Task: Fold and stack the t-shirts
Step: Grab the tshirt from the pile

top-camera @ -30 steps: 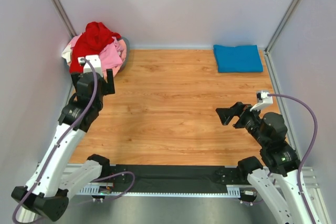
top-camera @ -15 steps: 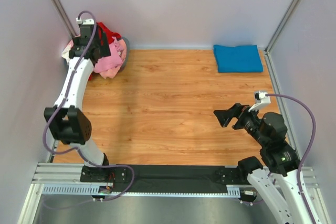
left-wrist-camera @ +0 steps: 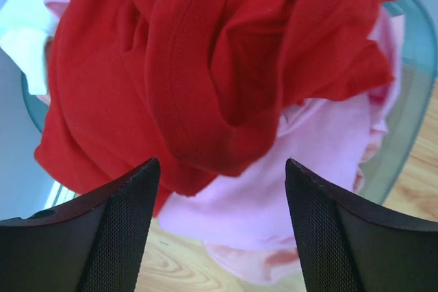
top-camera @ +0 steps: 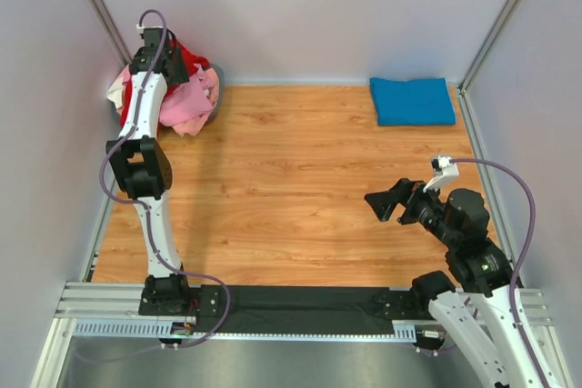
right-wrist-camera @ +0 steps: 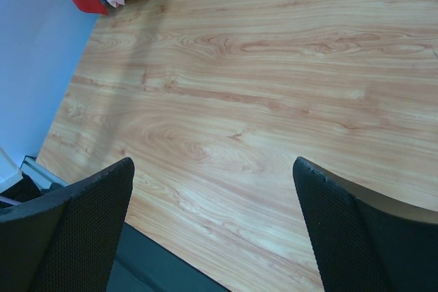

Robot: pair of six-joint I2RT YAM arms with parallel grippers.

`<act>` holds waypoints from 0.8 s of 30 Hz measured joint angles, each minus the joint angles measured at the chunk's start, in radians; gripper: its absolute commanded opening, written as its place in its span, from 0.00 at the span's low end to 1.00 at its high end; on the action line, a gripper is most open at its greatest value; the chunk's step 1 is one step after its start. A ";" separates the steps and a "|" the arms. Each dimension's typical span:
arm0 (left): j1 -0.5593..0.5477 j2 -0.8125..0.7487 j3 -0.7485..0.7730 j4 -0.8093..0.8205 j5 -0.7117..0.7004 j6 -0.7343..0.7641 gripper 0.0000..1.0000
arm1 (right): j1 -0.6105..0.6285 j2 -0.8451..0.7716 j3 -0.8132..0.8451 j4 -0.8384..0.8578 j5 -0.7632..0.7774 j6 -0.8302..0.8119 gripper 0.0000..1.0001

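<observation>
So the left arm [top-camera: 145, 165] has swung way out since a second ago; it was bent and held higher at the near side of the pile, now it's stretched to the far left corner with the left gripper [left-wrist-camera: 220, 169] over the heap; its jaws are a touch narrower than before but stand wide, nothing between them, and I can't tell whether they touch cloth.

The red shirt [left-wrist-camera: 205, 66] sits bunched on top; a pink shirt [left-wrist-camera: 274, 189] spills out under it, a cream shirt [left-wrist-camera: 24, 32] peeks out at the left; all of it is crammed in a greyish bowl [left-wrist-camera: 417, 100] in that corner.

The blue shirt [top-camera: 412, 101] lies folded flat at the far right of the table [top-camera: 291, 179], just beside the wall.

The right gripper [right-wrist-camera: 213, 169] has barely shifted; it hangs over bare wood on the near right, jaws spread wide, holding nothing.

Surface is orange-brown wood grain; plain pale walls [top-camera: 318, 6] on three sides, metal posts [top-camera: 95, 6] in the corners, a black and silver rail [top-camera: 300, 302] along the near edge.
</observation>
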 measured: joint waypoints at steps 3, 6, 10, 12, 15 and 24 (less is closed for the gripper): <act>0.012 0.044 0.016 0.000 0.011 -0.008 0.59 | 0.000 0.013 0.000 0.001 -0.002 0.000 1.00; 0.018 0.060 0.016 0.005 0.014 -0.020 0.00 | 0.000 0.028 0.000 0.001 -0.002 0.000 1.00; 0.018 0.060 0.034 0.021 0.039 -0.015 0.00 | 0.000 0.044 -0.001 0.001 -0.001 0.000 1.00; 0.010 0.050 0.040 0.037 0.043 -0.011 0.00 | 0.000 0.050 -0.001 0.001 -0.001 0.000 1.00; -0.018 0.007 0.041 0.035 0.042 0.007 0.00 | 0.000 0.052 -0.004 0.002 -0.001 -0.001 1.00; -0.411 -0.342 0.118 -0.048 0.042 0.193 0.00 | 0.000 0.050 0.014 -0.021 0.026 0.000 0.99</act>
